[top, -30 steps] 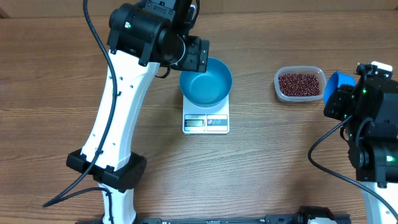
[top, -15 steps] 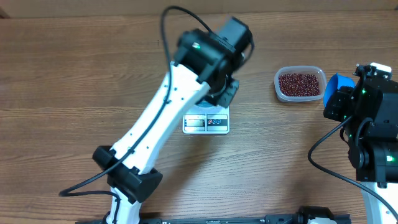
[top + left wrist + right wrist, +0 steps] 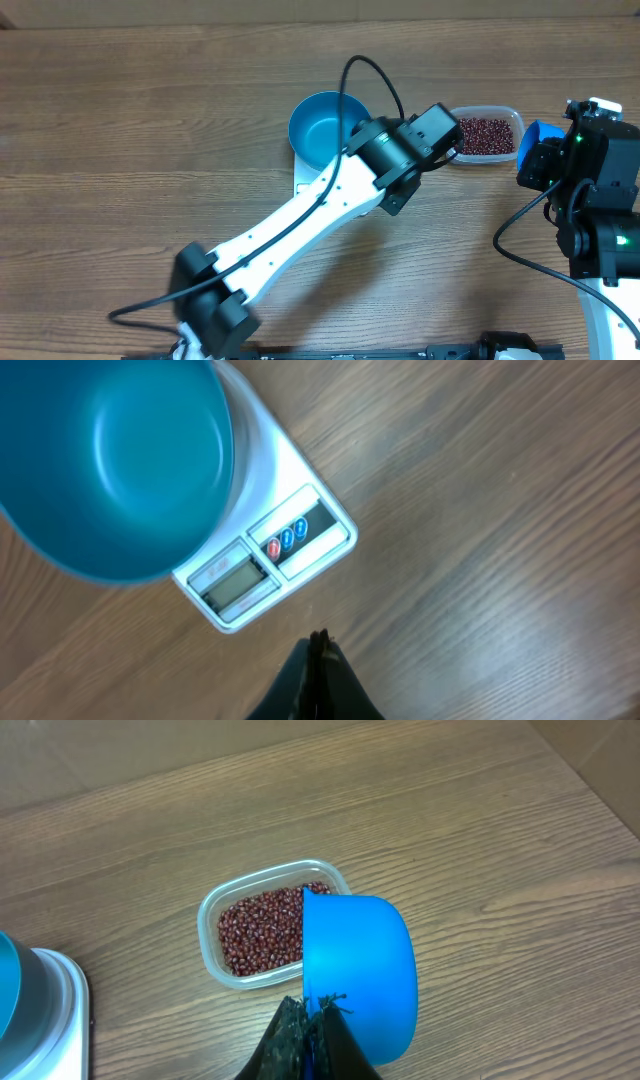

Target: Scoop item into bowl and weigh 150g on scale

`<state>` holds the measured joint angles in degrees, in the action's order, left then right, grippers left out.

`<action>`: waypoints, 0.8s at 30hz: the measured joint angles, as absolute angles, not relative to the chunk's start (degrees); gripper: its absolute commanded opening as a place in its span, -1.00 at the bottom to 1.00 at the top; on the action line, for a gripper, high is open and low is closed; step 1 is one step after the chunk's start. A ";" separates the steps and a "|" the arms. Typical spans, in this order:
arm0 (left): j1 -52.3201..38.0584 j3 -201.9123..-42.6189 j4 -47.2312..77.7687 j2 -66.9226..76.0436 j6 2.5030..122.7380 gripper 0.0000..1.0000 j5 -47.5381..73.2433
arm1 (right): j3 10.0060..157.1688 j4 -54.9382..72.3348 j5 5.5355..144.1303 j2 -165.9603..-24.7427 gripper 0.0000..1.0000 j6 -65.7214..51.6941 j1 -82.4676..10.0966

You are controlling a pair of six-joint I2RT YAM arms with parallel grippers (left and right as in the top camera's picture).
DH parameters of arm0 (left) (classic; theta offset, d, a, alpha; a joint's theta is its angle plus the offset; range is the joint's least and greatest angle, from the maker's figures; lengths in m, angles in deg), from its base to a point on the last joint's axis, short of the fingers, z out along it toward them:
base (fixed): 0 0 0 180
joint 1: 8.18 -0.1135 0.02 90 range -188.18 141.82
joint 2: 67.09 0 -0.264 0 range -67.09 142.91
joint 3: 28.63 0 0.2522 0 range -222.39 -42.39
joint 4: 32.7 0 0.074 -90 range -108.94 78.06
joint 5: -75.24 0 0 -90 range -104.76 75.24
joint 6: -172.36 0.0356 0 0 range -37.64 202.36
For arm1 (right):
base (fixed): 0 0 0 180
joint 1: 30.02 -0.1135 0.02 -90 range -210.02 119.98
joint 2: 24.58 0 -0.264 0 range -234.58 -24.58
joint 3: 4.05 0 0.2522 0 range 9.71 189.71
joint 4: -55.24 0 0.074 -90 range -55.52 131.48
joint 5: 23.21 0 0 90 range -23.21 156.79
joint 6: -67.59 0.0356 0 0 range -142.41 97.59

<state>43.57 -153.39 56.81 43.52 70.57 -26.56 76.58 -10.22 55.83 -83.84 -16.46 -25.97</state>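
The beans (image 3: 262, 925), tiny glossy red-brown ovals, fill a clear round-cornered tub (image 3: 207, 935) near the worktop's far right. Only the left wrist view shows the white square scale's (image 3: 275, 525) display and buttons beneath the smooth blue bowl (image 3: 110, 460). The left gripper (image 3: 318, 640) is pressed together, empty. The right gripper (image 3: 315, 1010) pinches the blue scoop (image 3: 360, 970).

One bowl (image 3: 110, 460), one scale (image 3: 290, 545), one tub (image 3: 207, 935)

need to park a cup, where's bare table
Bare wood left of the bowl, and at the near edge between the left arm and right arm. Crowded between bowl and tub, where the left gripper hangs beside the scale.
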 measured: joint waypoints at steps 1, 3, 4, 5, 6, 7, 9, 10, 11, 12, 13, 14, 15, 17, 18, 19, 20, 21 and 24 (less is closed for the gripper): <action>43.41 -150.07 53.90 40.99 70.87 -0.91 -25.99 | 76.58 -10.18 55.85 -83.84 -0.93 -16.46 -25.97; 43.06 -144.17 49.99 35.89 71.81 -0.91 -24.76 | 76.58 -10.22 55.85 -83.84 -0.93 -16.41 -25.99; 42.67 -140.04 46.16 32.57 72.25 -0.91 -23.82 | 76.58 -10.20 55.85 -83.84 -0.93 -16.43 -25.97; 42.39 -136.60 43.89 29.58 72.55 -0.91 -23.08 | 76.58 -10.20 55.85 -83.84 -0.93 -16.46 -25.97; 41.75 -131.40 40.59 24.81 73.01 -0.92 -22.01 | 76.58 -10.22 55.87 -83.84 -0.92 -16.41 -25.99; 41.16 -128.80 39.23 22.14 73.30 -0.92 -21.48 | 76.58 -10.20 55.89 -83.84 -0.93 -16.48 -25.97; 38.71 -120.32 31.56 15.52 73.60 -0.92 -20.30 | 76.58 -10.22 55.94 -83.84 -0.93 -16.43 -25.97; 37.77 -117.96 29.88 13.95 73.60 -0.92 -20.22 | 76.58 -10.18 55.96 -83.84 -0.93 -16.41 -25.97; 36.64 -115.29 27.98 12.57 73.60 -0.92 -20.04 | 76.58 -10.22 56.03 -83.84 -0.93 -16.46 -25.97; 35.65 -113.06 26.62 11.94 73.60 -0.92 -19.91 | 76.58 -10.22 56.03 -83.84 -0.93 -16.43 -25.97; 35.00 -111.42 25.09 11.87 73.60 -0.92 -19.82 | 76.58 -10.18 56.07 -83.84 -0.93 -16.43 -25.99; 34.63 -109.81 23.96 12.22 73.60 -0.91 -19.63 | 76.58 -10.20 56.05 -83.84 -0.93 -16.46 -25.97; 34.52 -108.01 22.06 12.61 73.60 -0.92 -19.45 | 76.58 -10.22 56.05 -83.84 -0.93 -16.43 -25.97; 34.58 -105.17 19.19 13.82 73.60 -0.91 -18.95 | 76.58 -10.18 56.05 -83.84 -0.93 -16.41 -25.97; 34.58 -104.17 17.95 14.69 73.63 -0.91 -18.82 | 76.58 -10.18 56.05 -83.84 -0.93 -16.43 -25.99; 34.58 -103.58 17.07 15.48 73.63 -0.92 -18.80 | 76.58 -10.20 56.07 -83.84 -0.93 -16.43 -25.99; 34.58 -103.14 16.04 16.40 73.60 -0.92 -18.80 | 76.58 -10.18 56.05 -83.84 -0.93 -16.46 -25.97; 34.56 -102.92 14.80 17.49 73.63 -0.91 -18.80 | 76.58 -10.22 56.07 -83.84 -0.93 -16.43 -25.97; 34.58 -102.79 12.31 19.19 73.63 -0.92 -18.58 | 76.58 -10.20 56.11 -83.84 -0.93 -16.41 -25.99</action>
